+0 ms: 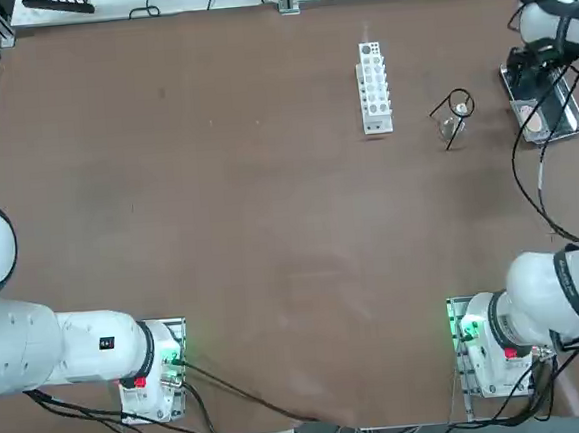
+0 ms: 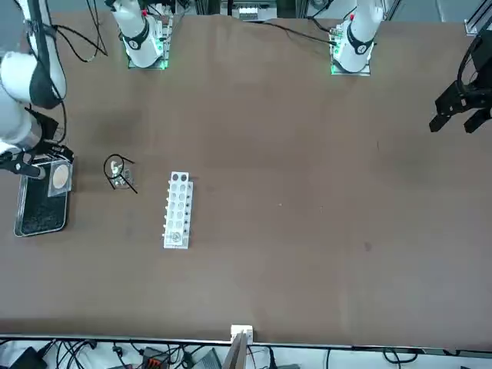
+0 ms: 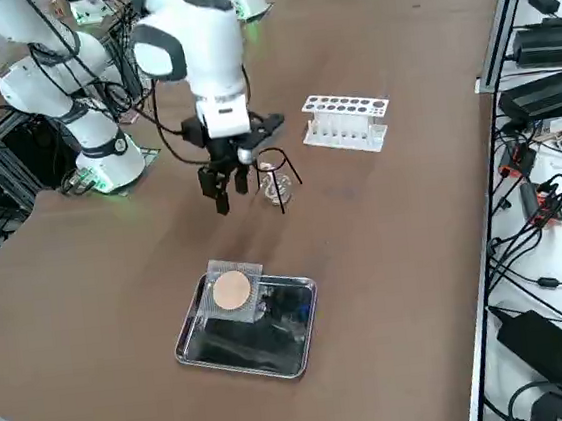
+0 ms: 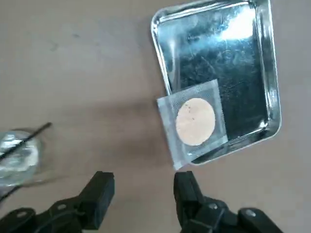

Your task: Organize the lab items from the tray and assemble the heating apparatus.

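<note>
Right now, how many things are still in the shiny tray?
1. Only the grey mesh square is left, lying at one end of the tray and sticking out over its rim. The ring stand and glass burner stand on the table beside the white rack.

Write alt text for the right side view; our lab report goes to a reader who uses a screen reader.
The right arm's open, empty pincer hangs above the brown table, between a shiny metal tray and a black wire ring stand over a small glass burner. A grey mesh square with a tan centre lies tilted on the tray's rim. A white test-tube rack stands beyond.
</note>
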